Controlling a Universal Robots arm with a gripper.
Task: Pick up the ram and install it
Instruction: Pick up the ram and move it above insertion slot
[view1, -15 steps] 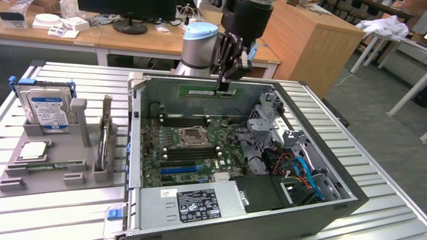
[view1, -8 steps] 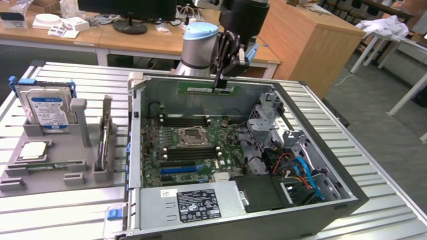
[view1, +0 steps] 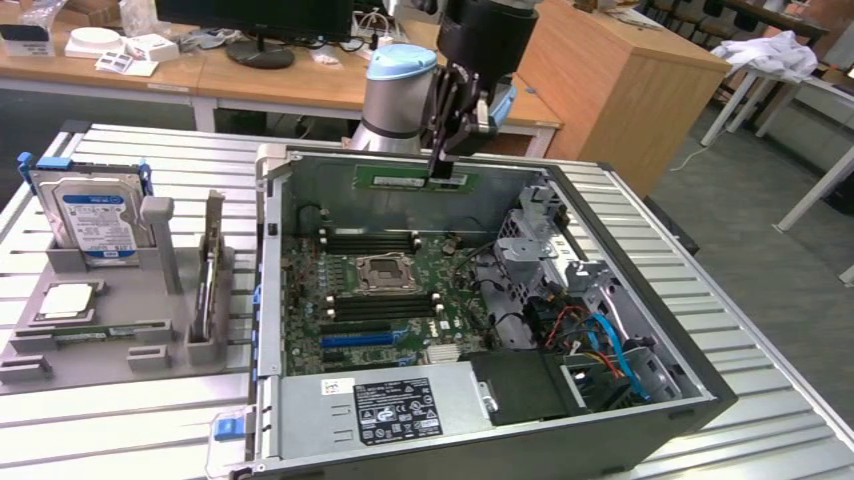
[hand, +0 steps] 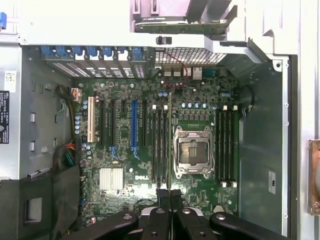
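2 green rams (view1: 400, 181), 1 open computer case (view1: 271, 260), 1 motherboard (view1: 314, 335), 1 processor socket (view1: 386, 270), 2 banks of black memory slots (view1: 374, 241), 1 blue-labelled hard drive (view1: 91, 215), 1 power supply (view1: 314, 410), 1 pincer (view1: 441, 172)

Silver-grey arm (view1: 387, 112) with a pale blue joint cap (view1: 400, 60); black tool (view1: 442, 175) of hinged links, 4 round silver screws (hand: 156, 211).

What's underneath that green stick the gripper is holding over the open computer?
Below the ram, clamped in the gripper, lies the motherboard: black memory slots beside the processor socket. The ram's edge covers the strip directly beneath.
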